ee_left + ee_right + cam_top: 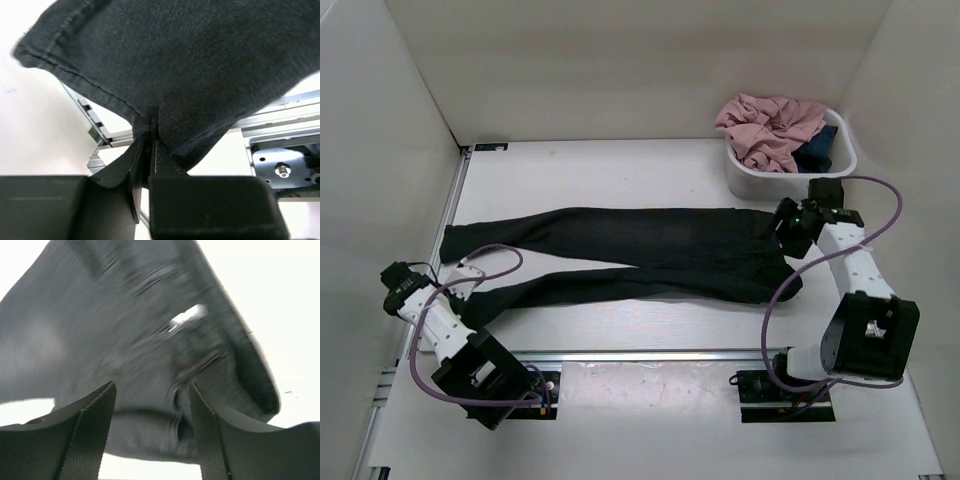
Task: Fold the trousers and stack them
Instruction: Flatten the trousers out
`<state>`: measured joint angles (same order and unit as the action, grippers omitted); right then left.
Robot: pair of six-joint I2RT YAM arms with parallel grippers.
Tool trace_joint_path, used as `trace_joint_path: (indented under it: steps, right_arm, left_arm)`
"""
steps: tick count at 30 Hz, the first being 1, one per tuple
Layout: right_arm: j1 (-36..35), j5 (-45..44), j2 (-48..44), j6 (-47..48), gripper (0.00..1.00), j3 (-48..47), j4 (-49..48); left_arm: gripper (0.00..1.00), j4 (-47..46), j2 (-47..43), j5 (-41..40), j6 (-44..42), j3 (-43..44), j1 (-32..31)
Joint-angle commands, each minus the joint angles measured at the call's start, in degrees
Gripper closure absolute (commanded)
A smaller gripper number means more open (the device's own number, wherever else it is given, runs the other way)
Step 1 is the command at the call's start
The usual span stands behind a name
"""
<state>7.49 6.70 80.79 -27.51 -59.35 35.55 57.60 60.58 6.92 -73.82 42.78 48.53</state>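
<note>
Trousers across surface middle: legs toward 9 o'clock, waist toward 3. Tub holding clothes at 2 o'clock, behind waist.

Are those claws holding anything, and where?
The left gripper pinches the trousers near a leg hem. The right gripper has its jaws apart at the waist.
</note>
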Motion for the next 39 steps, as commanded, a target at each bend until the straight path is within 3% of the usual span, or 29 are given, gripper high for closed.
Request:
trace_joint_path:
  steps: [1,5,9,19,22,26,30,34,38,39]
  right_arm:
    - [-6.2,6.0,-4.1,10.8,0.31,-0.5,5.3]
    - [-10.9,5.3,-4.7,9.2,0.15,2.4,10.9]
    - [-11.4,11.6,-6.7,0.2,0.03,8.5,11.0]
    - [-13.3,10.3,-15.5,-11.2,0.01,12.2,17.4]
    - [-13.3,5.3,-20.3,-11.9,0.04,11.2,21.6]
    - [-13.3,-1.9,-23.8,-13.4,0.11,21.2,18.7]
    - [-12.7,4.0,-23.1,-18.2,0.09,24.1,12.8]
    - [-14.7,-0.4,-23.1,-19.3,0.08,25.4,12.8]
    - [-14.1,-7.3,-18.9,-21.4,0.23,29.4,8.5]
    - [-14.1,-8.3,-18.1,-22.3,0.35,29.4,7.2]
  left_arm:
    - [0.86,-1.9,-0.6,1.1,-7.6,-2.8,2.9]
    - [0.86,-5.3,-0.6,0.0,-8.3,-4.7,4.8]
    - [0.86,-5.3,-0.6,0.6,-6.7,-3.1,4.8]
    - [0.86,-6.5,-0.6,0.6,-6.2,-1.2,6.4]
    - [0.86,-8.6,-0.6,0.6,-6.8,-1.2,8.2]
    - [0.86,-14.1,0.0,1.2,-7.4,-2.6,12.8]
    - [0.86,-14.1,3.4,3.4,-8.1,-1.2,15.9]
    - [0.86,-12.6,4.0,5.2,-8.6,0.6,17.7]
    - [0.84,-11.3,4.0,6.5,-10.4,-0.8,17.7]
    - [0.83,-11.3,4.0,6.5,-10.4,-1.4,17.7]
